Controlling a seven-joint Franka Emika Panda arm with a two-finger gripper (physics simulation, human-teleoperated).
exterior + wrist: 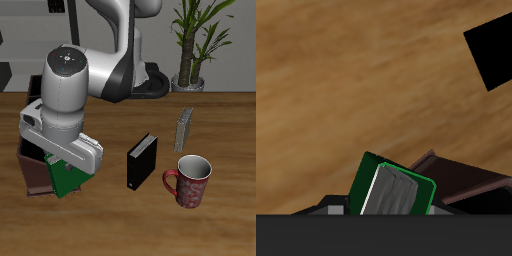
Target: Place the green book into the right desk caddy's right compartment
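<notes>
Ext. view, far left of the table: the right desk caddy [37,176], dark-brown w/ a reddish outside, lies mostly hidden under the arm's big white wrist housing; only its near end and part of one long side show, so which compartment is which can't be made out. The gripper [72,168] hangs just in front of and to the right of that caddy's near end, pointing down. The green book [70,181] is at the gripper's tip, tilted, its bright-green cover poking out below the white housing and overlapping the caddy's near end; it is beside the caddy, not inside a compartment. Wrist view shows the same book [394,188] close up: green cover edges framing grey-white page edges, leaning at an angle, pinched at its end by the dark fingers [326,205], so the jaws are clamped on the book. Just beside it in the wrist view a dark-brown piece of the caddy [471,182] shows, w/ bare wood table [346,90] beyond. Moving right in the ext. view, near the table's middle: the black book [142,162] stands upright on its edge, well apart from the caddy. Further right and nearer the front edge: a red patterned mug [190,180], upright, handle toward the black book. Farther back from the mug: the grey book [184,129], standing upright, slightly tilted. Behind the table, far right: a potted plant [195,40].
</notes>
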